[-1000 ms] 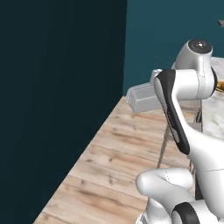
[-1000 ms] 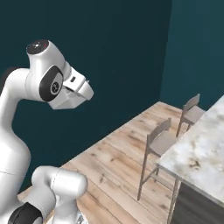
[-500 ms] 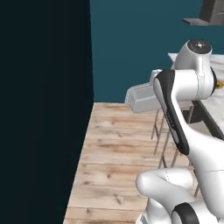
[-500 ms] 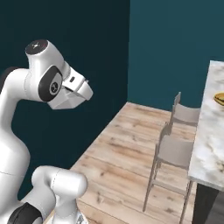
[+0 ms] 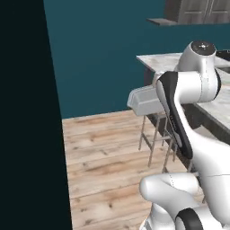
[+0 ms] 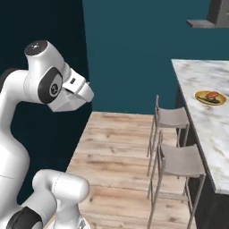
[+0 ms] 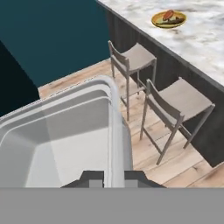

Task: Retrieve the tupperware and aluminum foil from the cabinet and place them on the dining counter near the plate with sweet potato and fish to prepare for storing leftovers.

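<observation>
My gripper (image 7: pixel 114 177) is shut on the tupperware (image 7: pixel 65 135), with the tub's right rim wall standing between the two dark fingertips. This translucent grey-white tub (image 5: pixel 143 101) hangs in the air in front of the arm, above the wooden floor. The yellow-olive plate (image 7: pixel 168 19) lies far ahead on the dining counter (image 7: pixel 205 39), carrying the orange-red sweet potato (image 7: pixel 168 15) and the dark fish (image 7: pixel 176 20). The right base view has the plate (image 6: pixel 210 97) on the marble top (image 6: pixel 210 134), well to the right of the tub (image 6: pixel 71 102). The aluminum foil is out of view.
Two grey stools (image 7: pixel 131 59) (image 7: pixel 183 98) stand against the counter's dark side, between me and the plate. A dark grey wall cabinet (image 5: pixel 193 11) hangs at the upper right. A tall dark panel (image 5: pixel 27 112) rises on the left. Bare wooden floor (image 5: pixel 108 152) lies ahead.
The whole scene has slid across both base views as the camera moved: the marble counter, stools and plate now show more fully. The tub stays in the gripper.
</observation>
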